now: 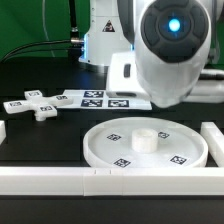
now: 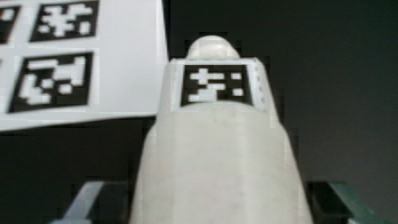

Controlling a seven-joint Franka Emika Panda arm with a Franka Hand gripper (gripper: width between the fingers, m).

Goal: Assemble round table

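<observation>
- Step in hand, as judged: taking up the short thick cylinder (image 2: 214, 130) for the first joining move; no part is yet fitted to another
- Cylinder location: seen only in the wrist view, running lengthwise away from the camera, tagged face toward the lens, a small rounded nub at its far end. It lies near the marker board (image 2: 71, 60), over the dark surface (image 1: 40, 135). Whether it rests on the surface or is lifted clear cannot be told
- Gripper (image 2: 210, 203): the fingers (image 2: 93, 205) stand one to each side of the cylinder's near end, jaws set about as wide as the part. Both fingers are blurred, and contact with the cylinder cannot be confirmed
- Arm pose: in the exterior view the arm (image 1: 175, 50) fills the upper part of the exterior view's right and reaches down by the marker board's end, hiding gripper and cylinder behind it
- Other parts: the large rimmed disc (image 1: 110, 140) lies flat in the foreground with its hub (image 1: 146, 139) facing up and unoccupied. The cross-shaped piece (image 1: 35, 104) lies well apart from it, toward the exterior view's left, just beside the marker board
- Next move, as judged: confirm a firm hold, lift, carry to the disc, stand the cylinder upright over the hub and centre it before lowering. A loose hold risks the part tilting
</observation>
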